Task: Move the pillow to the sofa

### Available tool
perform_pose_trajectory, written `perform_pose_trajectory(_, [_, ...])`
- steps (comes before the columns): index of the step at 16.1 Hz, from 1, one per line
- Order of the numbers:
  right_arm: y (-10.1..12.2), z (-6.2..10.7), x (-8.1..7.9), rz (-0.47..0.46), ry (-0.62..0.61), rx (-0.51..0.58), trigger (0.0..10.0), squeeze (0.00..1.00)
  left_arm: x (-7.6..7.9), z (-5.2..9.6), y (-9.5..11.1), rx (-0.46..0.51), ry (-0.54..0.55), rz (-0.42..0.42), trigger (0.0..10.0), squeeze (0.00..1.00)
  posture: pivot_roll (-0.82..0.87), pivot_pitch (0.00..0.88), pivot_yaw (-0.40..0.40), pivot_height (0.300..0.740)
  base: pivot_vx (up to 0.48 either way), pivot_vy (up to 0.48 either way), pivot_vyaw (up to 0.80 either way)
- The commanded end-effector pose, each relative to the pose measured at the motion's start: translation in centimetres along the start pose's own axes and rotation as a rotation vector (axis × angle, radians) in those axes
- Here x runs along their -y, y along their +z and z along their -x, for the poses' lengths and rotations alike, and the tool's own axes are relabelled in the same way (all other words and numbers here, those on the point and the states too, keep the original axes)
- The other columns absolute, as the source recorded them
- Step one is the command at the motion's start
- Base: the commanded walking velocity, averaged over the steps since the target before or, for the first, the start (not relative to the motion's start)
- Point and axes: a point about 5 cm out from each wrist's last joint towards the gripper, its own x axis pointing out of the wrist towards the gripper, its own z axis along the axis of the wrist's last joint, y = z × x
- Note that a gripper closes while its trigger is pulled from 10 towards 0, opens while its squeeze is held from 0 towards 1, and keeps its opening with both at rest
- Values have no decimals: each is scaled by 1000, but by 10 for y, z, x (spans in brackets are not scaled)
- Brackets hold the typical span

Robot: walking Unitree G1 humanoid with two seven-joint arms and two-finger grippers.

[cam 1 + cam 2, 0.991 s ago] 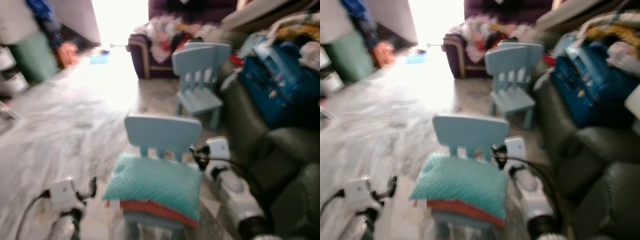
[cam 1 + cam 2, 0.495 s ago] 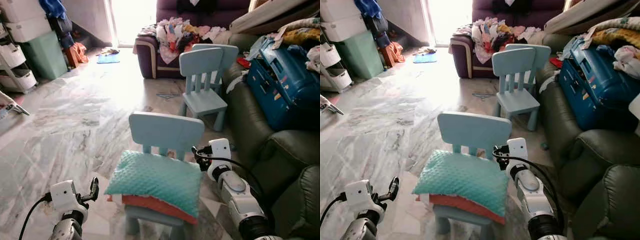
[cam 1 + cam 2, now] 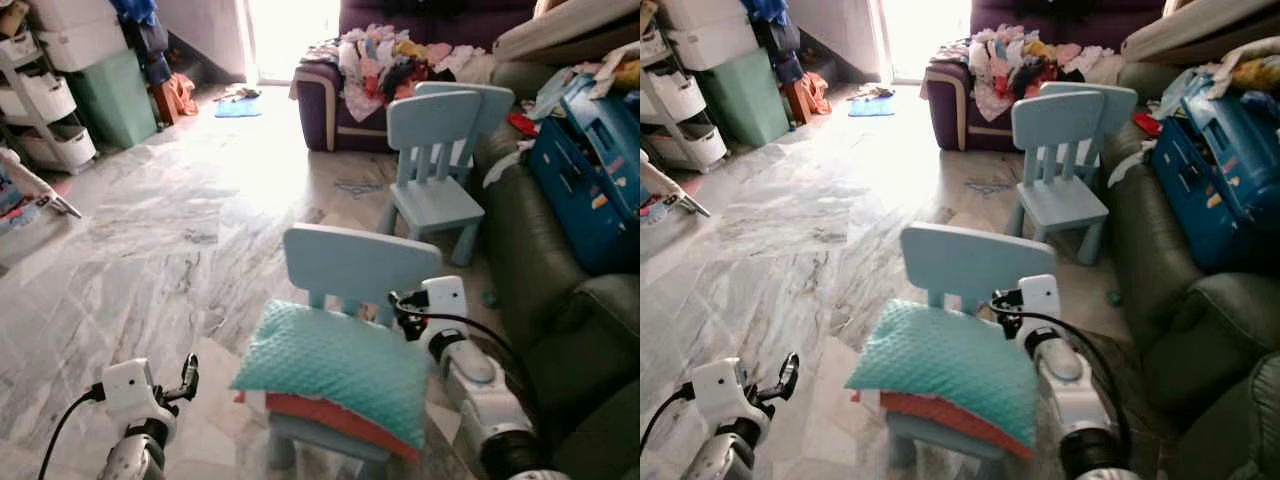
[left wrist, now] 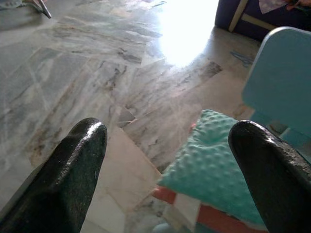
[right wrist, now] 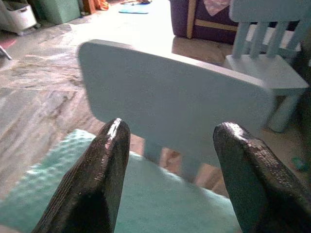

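Pillow [image 3: 340, 370] lies on the chair [image 3: 362, 268] seat, long side across you. Your right gripper [image 3: 402, 310], fingers apart, is nearer, at its back corner; left gripper [image 3: 187, 378] is apart too.

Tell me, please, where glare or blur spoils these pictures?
Both eye views: the doorway beyond the purple sofa is blown out, washing the marble floor. Left wrist view: the same white glare on the floor; the pillow is fairly sharp. Right wrist view: the near chair's backrest is softly blurred.
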Motion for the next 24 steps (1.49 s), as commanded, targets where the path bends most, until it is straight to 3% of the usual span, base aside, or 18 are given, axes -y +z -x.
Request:
perform_pose_trajectory(1, [1, 0, 1, -2, -7, 5, 10000, 0, -1, 0, 3, 5, 4, -10, 10000, 0, -76, 15, 29, 740, 0, 0, 0])
perform_pose_trajectory(13, [0, 0, -1, -25, 5, -2, 10000, 0, -1, 1, -5, -45, -19, -25, 10000, 0, -72, 20, 30, 740, 0, 0, 0])
perform_pose_trajectory(18, [-17, 17, 12, -15, -2, -46, 10000, 0, -4, 13, -18, -107, -63, -35, 10000, 0, -67, 23, 30, 740, 0, 0, 0])
perform_pose_trajectory(24, [-26, 31, 16, -4, 5, -75, 10000, 0, -10, 24, -26, -142, -82, -48, 10000, 0, -69, 30, 32, 740, 0, 0, 0])
